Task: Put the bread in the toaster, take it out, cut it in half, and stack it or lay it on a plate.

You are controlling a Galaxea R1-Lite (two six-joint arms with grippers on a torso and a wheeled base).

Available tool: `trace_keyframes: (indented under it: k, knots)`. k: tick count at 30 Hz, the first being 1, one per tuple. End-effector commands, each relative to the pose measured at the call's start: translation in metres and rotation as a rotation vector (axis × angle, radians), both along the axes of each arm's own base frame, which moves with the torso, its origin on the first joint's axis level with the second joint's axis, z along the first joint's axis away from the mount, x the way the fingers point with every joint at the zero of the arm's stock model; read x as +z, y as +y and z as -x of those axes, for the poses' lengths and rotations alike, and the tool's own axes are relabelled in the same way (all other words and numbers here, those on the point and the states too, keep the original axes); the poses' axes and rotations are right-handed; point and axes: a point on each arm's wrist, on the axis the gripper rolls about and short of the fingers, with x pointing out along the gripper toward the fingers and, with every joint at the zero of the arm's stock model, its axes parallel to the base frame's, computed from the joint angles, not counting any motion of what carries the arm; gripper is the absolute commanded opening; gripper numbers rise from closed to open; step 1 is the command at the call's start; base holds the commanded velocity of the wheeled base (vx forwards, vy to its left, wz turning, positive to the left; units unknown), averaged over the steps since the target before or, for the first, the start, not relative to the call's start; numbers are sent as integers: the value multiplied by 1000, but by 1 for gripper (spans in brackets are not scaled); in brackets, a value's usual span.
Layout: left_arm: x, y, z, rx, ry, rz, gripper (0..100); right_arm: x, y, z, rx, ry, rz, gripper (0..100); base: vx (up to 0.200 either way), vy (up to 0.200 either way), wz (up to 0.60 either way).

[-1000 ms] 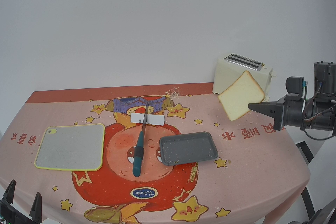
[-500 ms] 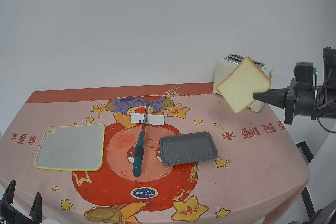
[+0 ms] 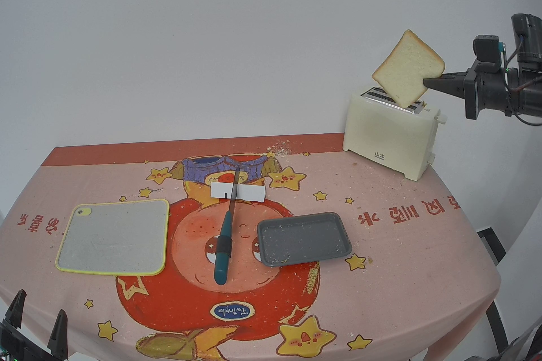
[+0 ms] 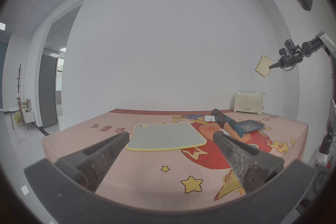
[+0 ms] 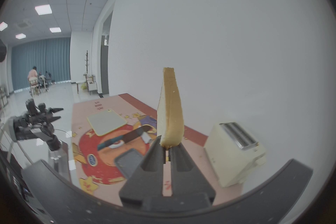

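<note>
Right tool (image 3: pixel 429 81) clamped on bread (image 3: pixel 407 67) corner, held well above toaster (image 3: pixel 389 137), left tool (image 4: pixel 170 135) wide open, empty

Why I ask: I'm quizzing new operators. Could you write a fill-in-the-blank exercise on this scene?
1. The right claw holds a slice of ____ in the air.
2. The slice is higher than the cream ____.
3. Between the cutting board and the grey tray lies a ____.
4. The left claw is ____, holding nothing.
Missing words: bread; toaster; knife; open.
</note>
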Motion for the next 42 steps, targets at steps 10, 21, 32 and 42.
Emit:
trace_keyframes:
  k: [10,21,32,42]
  knots:
    - [-5,0,-1,0,9,-2,100,-30,-16,-47,-40,67,37,0,0,0,0]
    - [-5,0,-1,2,7,-4,100,-27,-17,-46,-45,58,38,0,0,-182,0]
    - [-5,0,-1,0,7,-4,100,-29,-15,-52,-37,53,43,0,0,-200,0]
    - [-5,0,-1,0,9,-4,100,-33,-2,-58,-5,61,47,0,20,-20,0]
